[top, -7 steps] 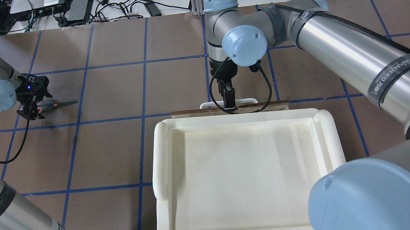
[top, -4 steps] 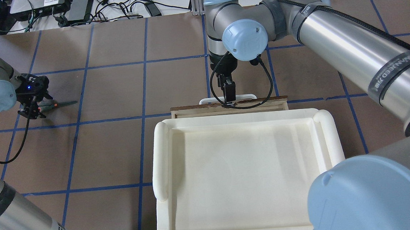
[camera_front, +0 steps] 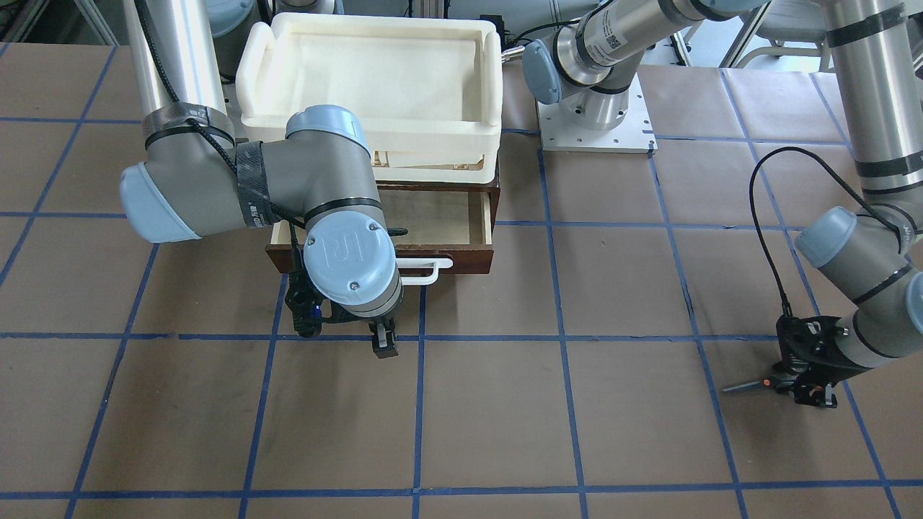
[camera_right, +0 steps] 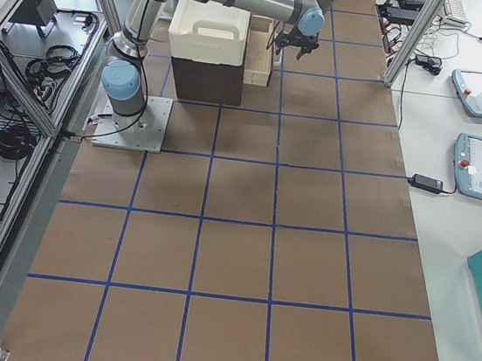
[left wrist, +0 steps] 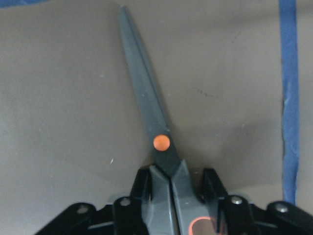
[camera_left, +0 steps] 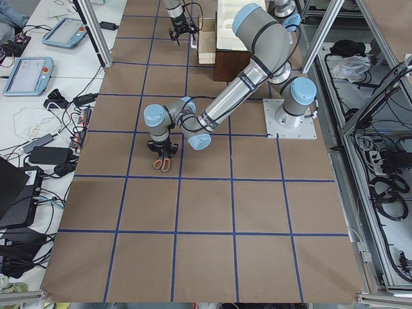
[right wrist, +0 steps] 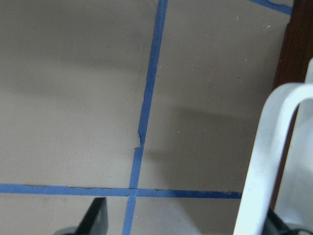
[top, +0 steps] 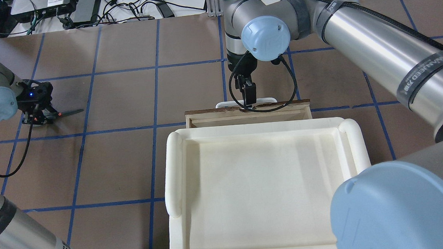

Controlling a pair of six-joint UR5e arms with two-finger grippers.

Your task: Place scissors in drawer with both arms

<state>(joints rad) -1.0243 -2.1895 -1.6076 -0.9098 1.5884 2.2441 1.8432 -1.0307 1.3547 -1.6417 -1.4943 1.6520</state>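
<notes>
Pulled further out over the last second, the drawer (camera_front: pixel 469 258) now shows a strip of pale interior ahead of the tray (camera_front: pixel 492 79) stacked above it. Its handle (camera_front: pixel 427 268) is straddled by the right end effector (right wrist: pixel 185 223), whose fingers (right wrist: pixel 95 218) are spread rather than clenched. One of them seems to be hooked behind the bar, so the pull is judged to be made by hooking, not gripping.

Well apart, toward the left end of the desk (camera_front: pixel 577 432), the scissors (left wrist: pixel 146 107) are found with blades shut, lying flat so far as can be told. The left end effector (left wrist: pixel 177 196) has been drawn in around them since the earlier frames and is still closing on the grey handles just behind the orange pivot.

Two steps are thus in hand together: opening and grasping. Next a lift is called for, then a carry across to the drawer and a lowering into the exposed front strip, since the rear is covered by the tray. The right arm would have to be kept clear of that path.
</notes>
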